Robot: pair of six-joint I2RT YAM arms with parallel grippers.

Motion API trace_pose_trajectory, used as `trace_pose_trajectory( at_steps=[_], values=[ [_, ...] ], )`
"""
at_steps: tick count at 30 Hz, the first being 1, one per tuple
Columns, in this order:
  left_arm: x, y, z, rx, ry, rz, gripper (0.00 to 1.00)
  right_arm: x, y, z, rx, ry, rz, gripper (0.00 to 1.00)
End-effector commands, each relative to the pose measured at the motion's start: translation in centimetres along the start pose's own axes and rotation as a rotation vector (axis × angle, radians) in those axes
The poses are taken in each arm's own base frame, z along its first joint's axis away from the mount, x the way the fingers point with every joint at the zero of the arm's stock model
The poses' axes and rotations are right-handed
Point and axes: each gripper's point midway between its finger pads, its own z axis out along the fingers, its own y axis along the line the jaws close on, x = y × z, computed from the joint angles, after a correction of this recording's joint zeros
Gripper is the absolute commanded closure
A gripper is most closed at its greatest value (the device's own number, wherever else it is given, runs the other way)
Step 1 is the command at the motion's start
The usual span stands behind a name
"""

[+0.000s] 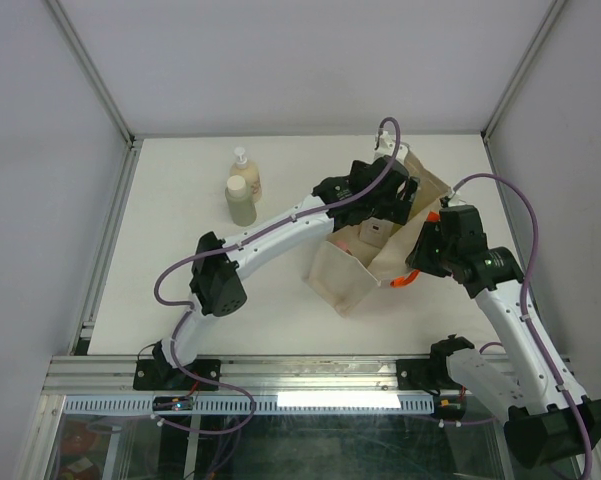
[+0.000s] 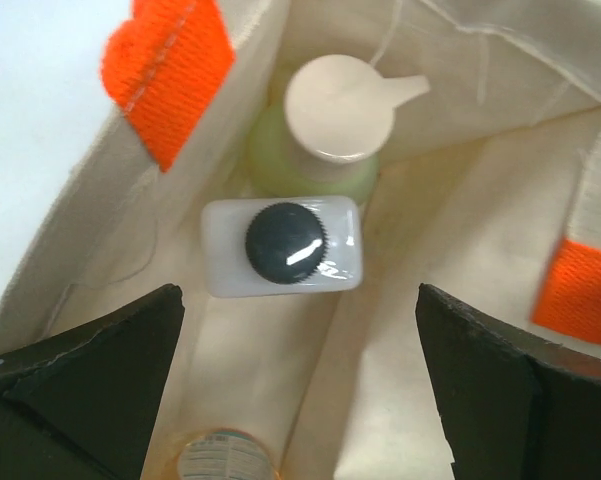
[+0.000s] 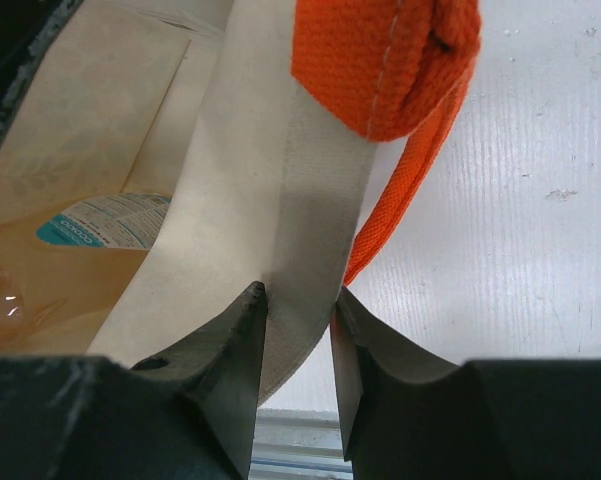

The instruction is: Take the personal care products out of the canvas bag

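Note:
The canvas bag (image 1: 345,275) stands right of the table's middle with its mouth open. My left gripper (image 1: 398,196) hovers open over the mouth. In the left wrist view the left gripper (image 2: 298,310) is empty above three bottles inside: a pale green one with a white pump top (image 2: 332,110), a whitish square one with a dark cap (image 2: 282,245), and an orange one (image 2: 220,458) at the bottom edge. My right gripper (image 3: 298,292) is shut on the bag's cream rim (image 3: 300,200), below an orange handle (image 3: 390,60). The orange bottle's label (image 3: 105,222) shows inside.
Two bottles stand on the table at the back left: a peach one with a white pump (image 1: 246,172) and a beige one with a cream cap (image 1: 241,201). White walls with metal posts enclose the table. A metal rail (image 1: 310,372) runs along the near edge.

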Motion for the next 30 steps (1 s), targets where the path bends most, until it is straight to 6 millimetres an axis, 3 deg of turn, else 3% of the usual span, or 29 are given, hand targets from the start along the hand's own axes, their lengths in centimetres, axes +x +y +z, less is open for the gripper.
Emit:
trace_pose_trajectory(
  at_steps=[1,13,18,25,30],
  values=[
    [-1.6,1.4,0.2,-0.085,-0.064,-0.019,0.01,0.2,0.0,-0.2,-0.012,0.003,-0.015,0.66],
    [0.4,0.9,4.3,-0.097,-0.049,-0.017,0.01,0.2,0.1,-0.3,-0.018,-0.001,-0.017,0.66],
    [1.3,1.1,5.7,-0.105,-0.041,-0.002,0.07,0.1,0.1,-0.3,-0.019,-0.004,-0.017,0.66],
    [0.7,1.7,7.0,-0.109,-0.059,-0.002,0.08,0.2,0.1,-0.3,-0.020,-0.001,-0.017,0.66],
    [0.6,1.6,6.9,-0.095,-0.055,0.014,0.35,0.2,0.1,-0.3,-0.021,-0.002,-0.017,0.66]
  ],
)
